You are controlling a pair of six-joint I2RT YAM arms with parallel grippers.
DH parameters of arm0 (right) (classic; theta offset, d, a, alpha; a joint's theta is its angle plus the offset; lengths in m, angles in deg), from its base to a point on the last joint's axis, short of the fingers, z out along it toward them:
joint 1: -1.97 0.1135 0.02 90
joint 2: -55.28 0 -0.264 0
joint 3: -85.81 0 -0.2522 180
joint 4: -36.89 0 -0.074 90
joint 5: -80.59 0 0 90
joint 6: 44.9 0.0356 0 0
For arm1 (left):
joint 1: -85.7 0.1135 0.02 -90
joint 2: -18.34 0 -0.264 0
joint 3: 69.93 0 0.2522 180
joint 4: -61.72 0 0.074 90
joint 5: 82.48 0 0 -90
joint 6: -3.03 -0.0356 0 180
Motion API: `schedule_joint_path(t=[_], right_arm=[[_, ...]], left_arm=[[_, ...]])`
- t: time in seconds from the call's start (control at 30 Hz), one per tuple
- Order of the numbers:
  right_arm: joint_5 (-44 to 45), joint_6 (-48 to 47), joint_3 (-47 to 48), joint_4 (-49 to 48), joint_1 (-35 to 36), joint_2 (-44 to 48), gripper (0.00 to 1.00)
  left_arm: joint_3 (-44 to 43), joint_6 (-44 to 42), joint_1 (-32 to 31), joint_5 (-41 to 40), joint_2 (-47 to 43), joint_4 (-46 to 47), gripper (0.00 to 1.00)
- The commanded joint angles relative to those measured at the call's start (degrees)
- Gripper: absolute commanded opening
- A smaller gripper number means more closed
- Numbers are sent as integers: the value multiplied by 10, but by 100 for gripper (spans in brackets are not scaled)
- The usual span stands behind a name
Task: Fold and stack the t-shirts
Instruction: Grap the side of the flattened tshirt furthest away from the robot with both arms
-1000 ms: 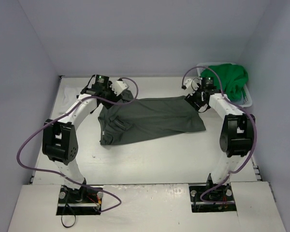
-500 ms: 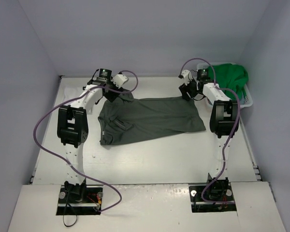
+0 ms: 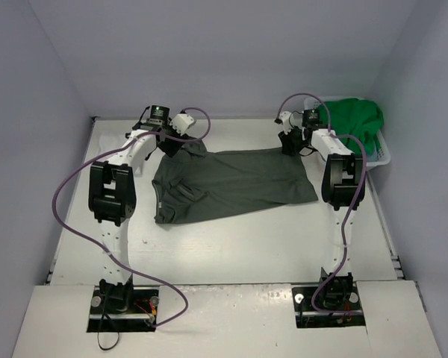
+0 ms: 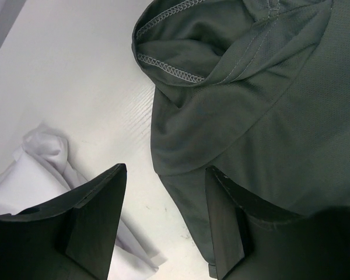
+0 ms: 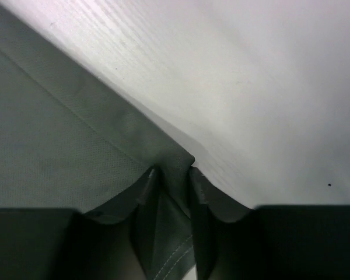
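Your right pincer [image 5: 172,175] gripped only a thin fold at the upper-right corner of the dark grey t-shirt [image 3: 231,183], spread mid-frame on the desk [image 3: 231,250]; lifted, the fold could slip free. Your left pincer [image 4: 166,175] stood open over the shirt's edge, near the white t-shirt [image 4: 41,169], which it might snag.

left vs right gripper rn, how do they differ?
1. The left gripper has its jaws apart with nothing clamped. The right gripper is pinched on a corner of the dark grey shirt.
2. The left gripper is over the shirt's sleeve end, next to a white cloth. The right gripper is at the opposite, far right corner.
Shared: both are at the shirt's far edge.
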Motion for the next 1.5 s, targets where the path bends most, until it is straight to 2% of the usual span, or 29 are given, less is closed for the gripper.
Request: schedule_joint_path(t=[0.0, 0.07, 0.23, 0.6, 1.0, 1.47], right_arm=[[-7, -9, 8, 7, -4, 1, 19], [-9, -8, 3, 6, -4, 0, 6], [-14, -8, -13, 6, -4, 5, 0], [-22, -25, -60, 2, -4, 21, 0], [-26, -30, -81, -4, -4, 30, 0], [-30, -34, -98, -4, -4, 50, 0]], left_arm=[[-40, 6, 4, 15, -3, 9, 51], [-51, 8, 4, 16, 7, 8, 51], [-79, 24, 4, 18, 40, 19, 51], [-180, 101, 4, 43, 128, 86, 52], [-270, 161, 24, 133, 189, 46, 52], [-342, 166, 29, 135, 254, 16, 54]])
